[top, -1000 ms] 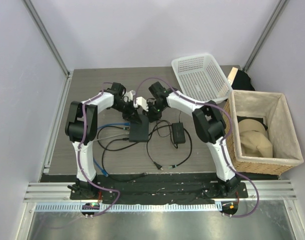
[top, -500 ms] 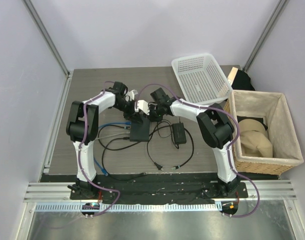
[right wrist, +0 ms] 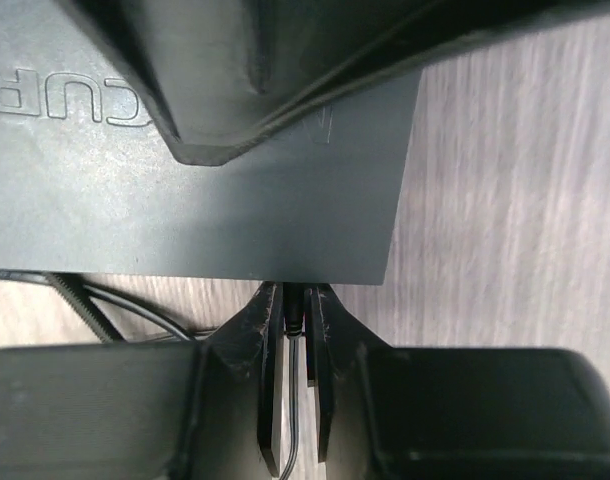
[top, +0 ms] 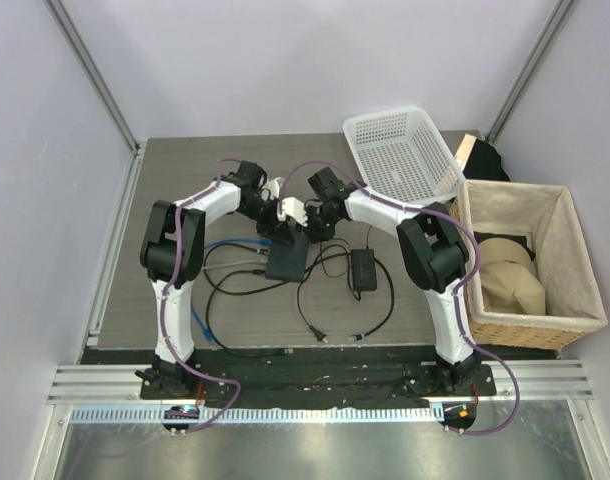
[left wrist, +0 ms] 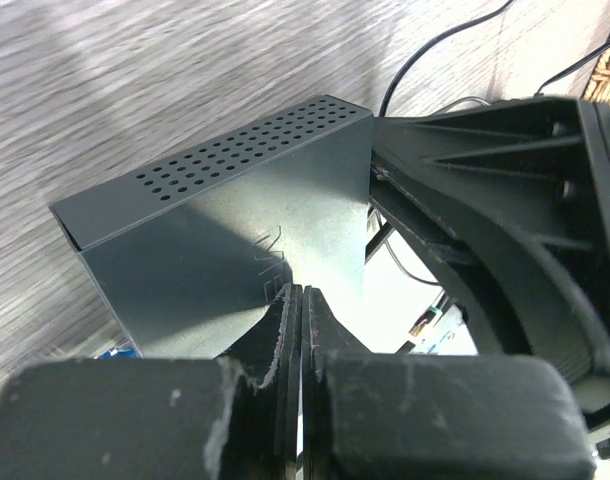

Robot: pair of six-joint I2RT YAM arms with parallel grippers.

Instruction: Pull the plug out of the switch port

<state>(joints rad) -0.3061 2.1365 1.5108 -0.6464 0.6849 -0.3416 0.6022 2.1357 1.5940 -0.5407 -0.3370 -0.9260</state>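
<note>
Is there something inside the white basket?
No, the white basket shows only its bare mesh floor in the top view.

- The switch port on the flat dark-grey rectangular box is at the left end in the top view, where the blue and grey cables meet it; both tools are at the far edge.
- Pinched inside the right tool is a thin black cable; its plug end is lost in shadow.
- Raised lettering ahead of that tool is cut by the frame edge.
- The grey wood-grain desk beyond the left tool is blurred.
</note>
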